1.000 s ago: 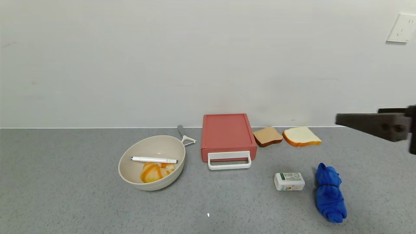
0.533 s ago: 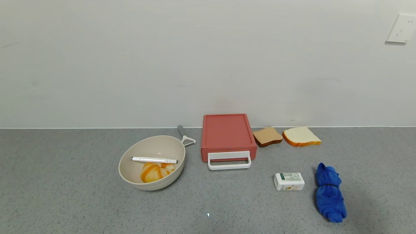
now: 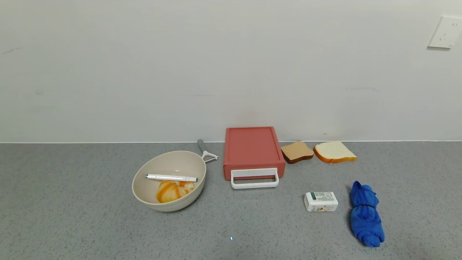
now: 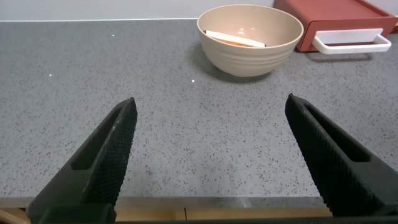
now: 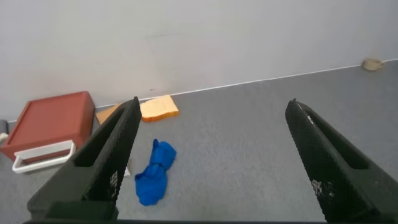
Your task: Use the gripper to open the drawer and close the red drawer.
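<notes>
The salmon-red drawer [image 3: 252,148] lies flat on the grey counter against the back wall, shut, with its white loop handle [image 3: 255,178] facing me. It also shows in the left wrist view [image 4: 339,18] and the right wrist view [image 5: 53,119]. Neither gripper shows in the head view. My left gripper [image 4: 211,109] is open and empty above the counter's front edge, well short of the bowl. My right gripper [image 5: 212,107] is open and empty, off to the right of the drawer, above the counter near the blue cloth.
A beige bowl [image 3: 169,180] with a white pen and an orange piece stands left of the drawer, a peeler [image 3: 205,151] behind it. Two bread slices [image 3: 317,151] lie to the drawer's right. A small white box [image 3: 321,201] and a blue cloth [image 3: 365,213] lie at front right.
One second ago my right gripper's dark fingers showed at the head view's right edge. They have left that view. The drawer and the other objects have not moved.
</notes>
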